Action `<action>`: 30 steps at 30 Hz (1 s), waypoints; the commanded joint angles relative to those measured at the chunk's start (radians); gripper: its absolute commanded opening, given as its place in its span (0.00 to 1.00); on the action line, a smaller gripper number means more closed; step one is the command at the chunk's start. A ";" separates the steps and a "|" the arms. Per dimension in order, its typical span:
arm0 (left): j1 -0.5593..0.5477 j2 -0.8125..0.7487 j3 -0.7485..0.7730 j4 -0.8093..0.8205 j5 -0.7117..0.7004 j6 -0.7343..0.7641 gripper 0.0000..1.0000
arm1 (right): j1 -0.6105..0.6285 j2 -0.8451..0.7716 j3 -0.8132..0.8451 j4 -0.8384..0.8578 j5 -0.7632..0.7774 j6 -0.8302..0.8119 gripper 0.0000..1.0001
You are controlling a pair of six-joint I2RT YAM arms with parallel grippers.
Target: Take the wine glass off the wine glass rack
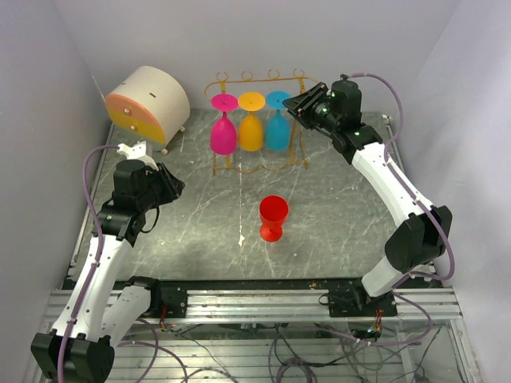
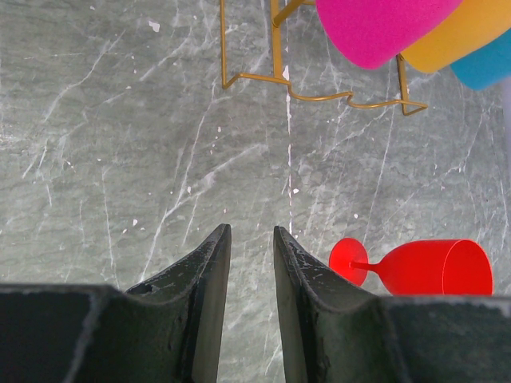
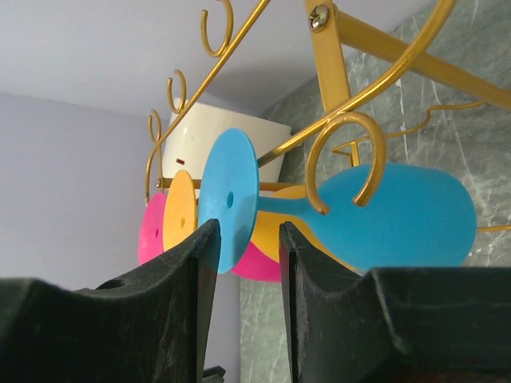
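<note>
Right pincer [image 3: 249,227], jaws apart and empty, sits at the foot of the blue wine glass [image 3: 391,215] — a skewed close could snag the wine glass rack [image 3: 334,68] and topple it.

Red wine glass [image 2: 423,267] well away from left end effector [image 2: 252,231]

Grey, white-veined marble-patterned table [image 1: 335,231] carrying three free-standing objects. The golden wire wine glass rack [image 2: 276,40] stands on its feet near the far edge, with a cream round drawer box [image 1: 148,104] in the far left corner. A red wine glass [image 1: 272,215] stands upright on its base near the centre, well apart from both.
</note>
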 commanded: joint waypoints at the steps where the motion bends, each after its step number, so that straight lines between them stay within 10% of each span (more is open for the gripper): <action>1: -0.001 -0.008 0.016 0.013 0.005 -0.003 0.39 | 0.021 0.017 -0.007 0.052 0.073 -0.013 0.35; 30: -0.001 0.000 0.014 0.018 0.018 -0.003 0.39 | 0.044 -0.025 -0.090 0.187 0.198 -0.039 0.14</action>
